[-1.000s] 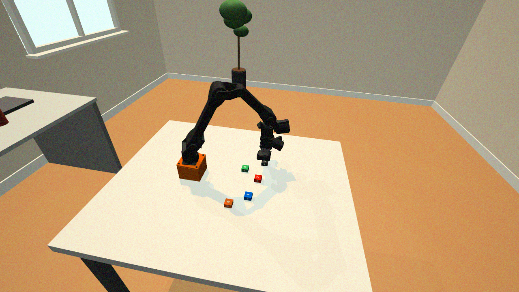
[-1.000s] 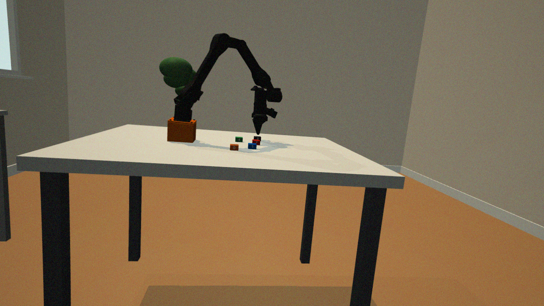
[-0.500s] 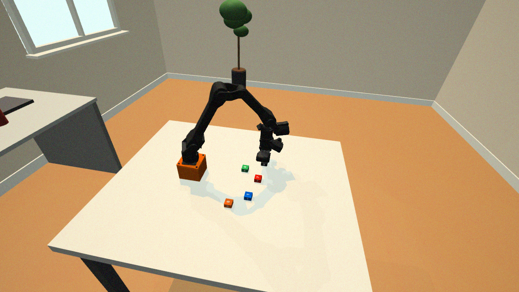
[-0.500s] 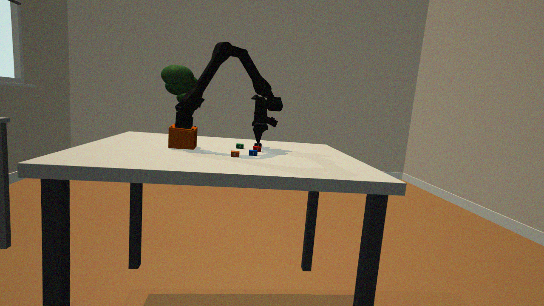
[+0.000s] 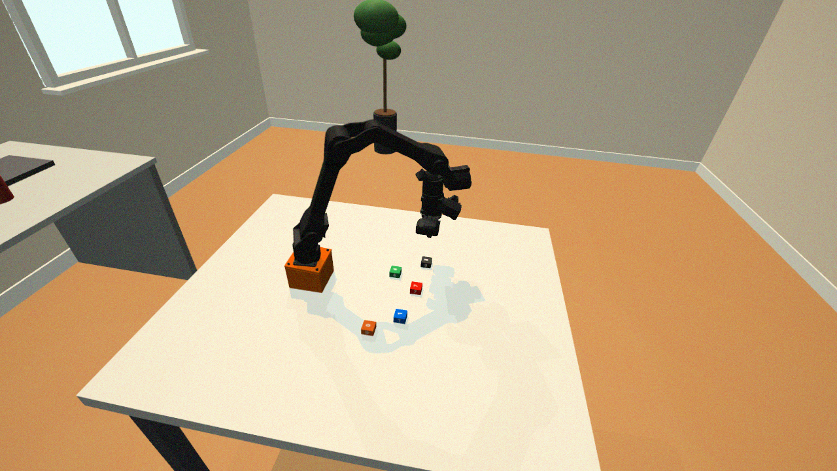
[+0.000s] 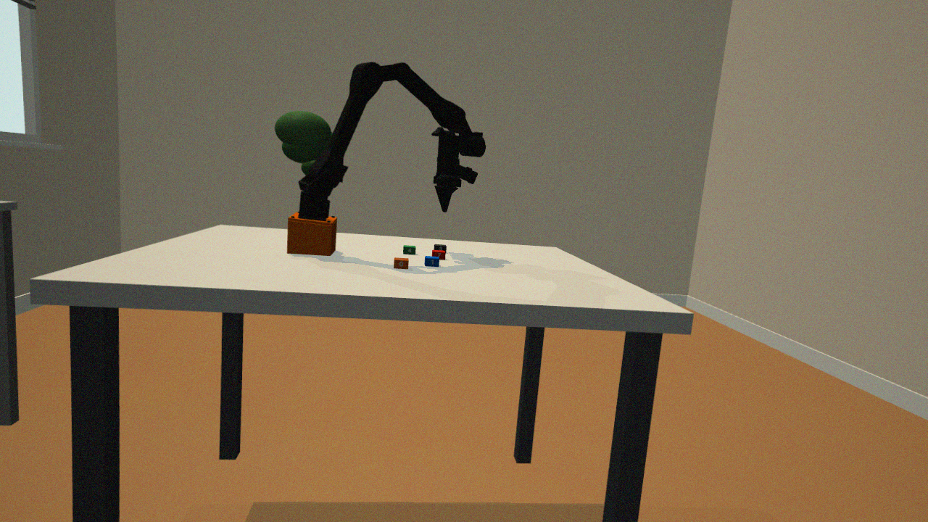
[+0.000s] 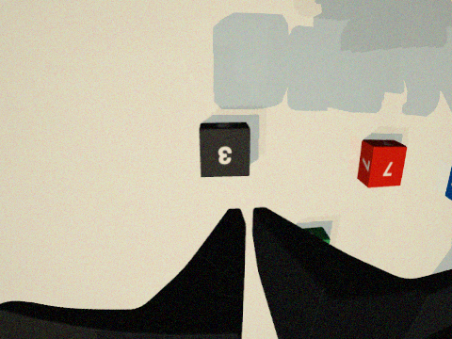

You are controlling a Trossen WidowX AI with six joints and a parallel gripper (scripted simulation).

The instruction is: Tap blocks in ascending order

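The near-shut claw (image 5: pixel 429 235) (image 6: pixel 444 211) (image 7: pixel 247 220) hovers — wrist view shows "3", exterior seemingly blurs it.

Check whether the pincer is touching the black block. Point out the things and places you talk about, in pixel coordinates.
Apart. The exterior view shows the pincer (image 5: pixel 429 235) (image 6: pixel 444 211) (image 7: pixel 247 220) up in the air, with wall visible between its tips and the black block (image 5: pixel 426 261) (image 6: pixel 439 248) (image 7: pixel 224 151) below.

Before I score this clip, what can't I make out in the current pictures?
- Green block: wrist view, mostly hidden by the pincer.
- Blue block: wrist view, cut off by the right edge.
- Orange block: outside the wrist view.
- Dark laptop-like slab: top view, cut off by the left edge.
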